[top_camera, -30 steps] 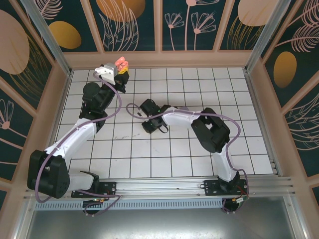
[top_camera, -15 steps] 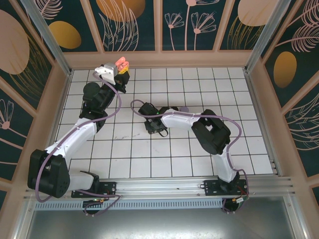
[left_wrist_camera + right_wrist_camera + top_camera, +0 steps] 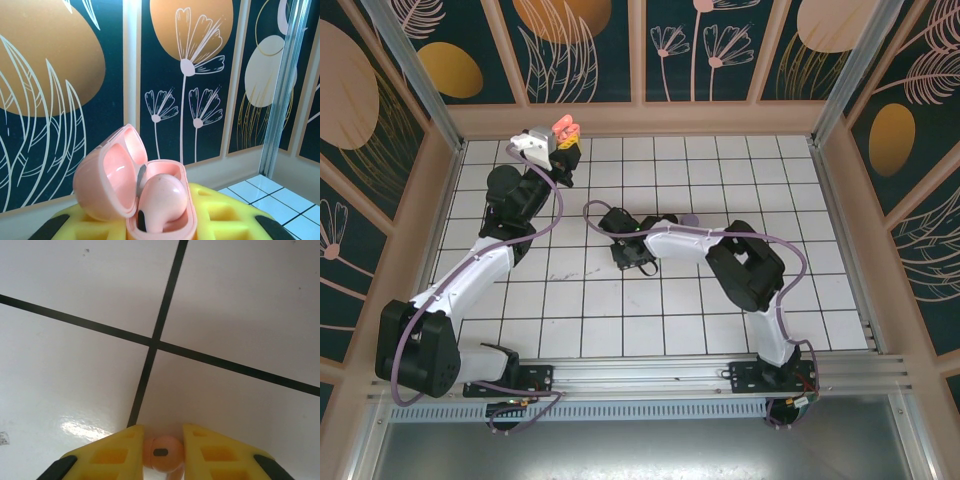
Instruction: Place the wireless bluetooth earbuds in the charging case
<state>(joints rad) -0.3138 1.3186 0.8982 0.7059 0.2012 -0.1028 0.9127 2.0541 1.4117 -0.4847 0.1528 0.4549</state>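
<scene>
My left gripper [image 3: 563,138] is raised at the far left of the floor and shut on a salmon-pink charging case [image 3: 563,125]. In the left wrist view the charging case [image 3: 107,175] sits between the yellow fingers [image 3: 225,215] with its lid swung open, and one salmon earbud [image 3: 162,197] rests in it. My right gripper [image 3: 630,256] is low over the middle tiles. Its yellow fingers [image 3: 110,457] are shut on a second salmon earbud [image 3: 162,452], just above the white tile.
White tiles with black grid lines [image 3: 155,340] cover the floor. A small lavender thing [image 3: 688,219] peeks out behind the right forearm. Patterned walls [image 3: 190,75] and a metal post [image 3: 282,85] stand close behind the left gripper.
The right arm has shifted slightly over the middle tiles, uncovering the lavender thing behind its forearm. The left arm has stayed still with the case.
</scene>
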